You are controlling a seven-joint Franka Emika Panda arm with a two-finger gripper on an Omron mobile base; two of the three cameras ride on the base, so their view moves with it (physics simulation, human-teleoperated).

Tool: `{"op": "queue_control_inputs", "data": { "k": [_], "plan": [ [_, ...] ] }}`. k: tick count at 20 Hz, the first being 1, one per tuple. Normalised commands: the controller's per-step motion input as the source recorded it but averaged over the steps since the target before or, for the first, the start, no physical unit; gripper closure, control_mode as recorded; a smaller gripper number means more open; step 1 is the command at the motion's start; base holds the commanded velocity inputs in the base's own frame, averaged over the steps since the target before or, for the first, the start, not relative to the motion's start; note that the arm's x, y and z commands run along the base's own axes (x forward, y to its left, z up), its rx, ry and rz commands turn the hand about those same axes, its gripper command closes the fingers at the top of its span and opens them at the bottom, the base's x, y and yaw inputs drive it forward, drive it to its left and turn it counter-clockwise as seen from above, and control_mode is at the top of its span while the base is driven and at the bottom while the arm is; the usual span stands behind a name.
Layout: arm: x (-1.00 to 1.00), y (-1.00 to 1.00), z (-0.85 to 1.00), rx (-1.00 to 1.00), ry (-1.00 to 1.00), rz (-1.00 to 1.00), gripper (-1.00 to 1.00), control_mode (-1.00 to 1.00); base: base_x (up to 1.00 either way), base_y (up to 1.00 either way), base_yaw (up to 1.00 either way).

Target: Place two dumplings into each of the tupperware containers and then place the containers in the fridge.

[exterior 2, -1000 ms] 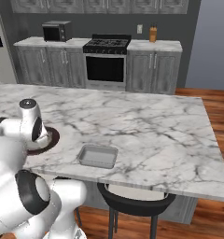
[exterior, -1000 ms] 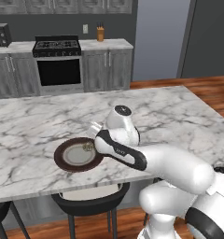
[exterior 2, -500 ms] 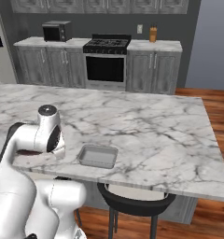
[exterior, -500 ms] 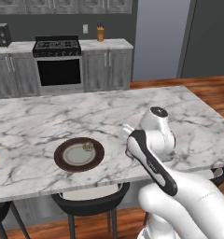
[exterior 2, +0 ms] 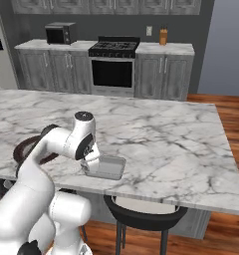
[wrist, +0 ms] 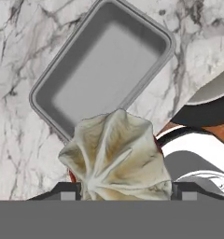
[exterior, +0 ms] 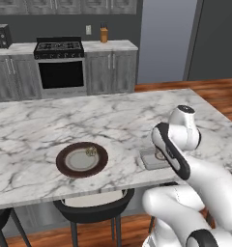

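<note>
While the end effector [wrist: 117,193] hangs above the near edge of the marble tabletop [exterior: 113,120], it grasps one dumpling [wrist: 116,156] between its two dark finger tips. This dumpling is pleated and looks soft and light, so a gentle hold at its broad base, as now, seems correct; hard pressure could crush the folds. Directly under it lies an empty tupperware container [wrist: 104,65], a thin tray that is probably light and may slide if it is pushed. Another dumpling [exterior: 91,152] rests on the dark brown-rimmed plate [exterior: 82,159], well apart from the tray.
</note>
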Motion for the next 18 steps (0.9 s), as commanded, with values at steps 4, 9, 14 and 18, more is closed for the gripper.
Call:
{"op": "queue_control_inputs", "data": {
  "k": [4,9,14,18],
  "plan": [
    [0.74,-0.64,0.0,0.0,0.04,0.0,1.0,-1.0,0.0,0.0,0.0],
    [0.57,-0.6,-0.27,-0.01,0.0,0.0,1.0,-1.0,0.0,0.0,0.0],
    [0.17,-0.07,-0.62,-0.06,0.0,0.0,1.0,-1.0,0.0,0.0,0.0],
    [0.0,0.05,-0.61,-0.11,0.0,0.0,1.0,-1.0,0.0,0.0,0.0]
  ]
}}
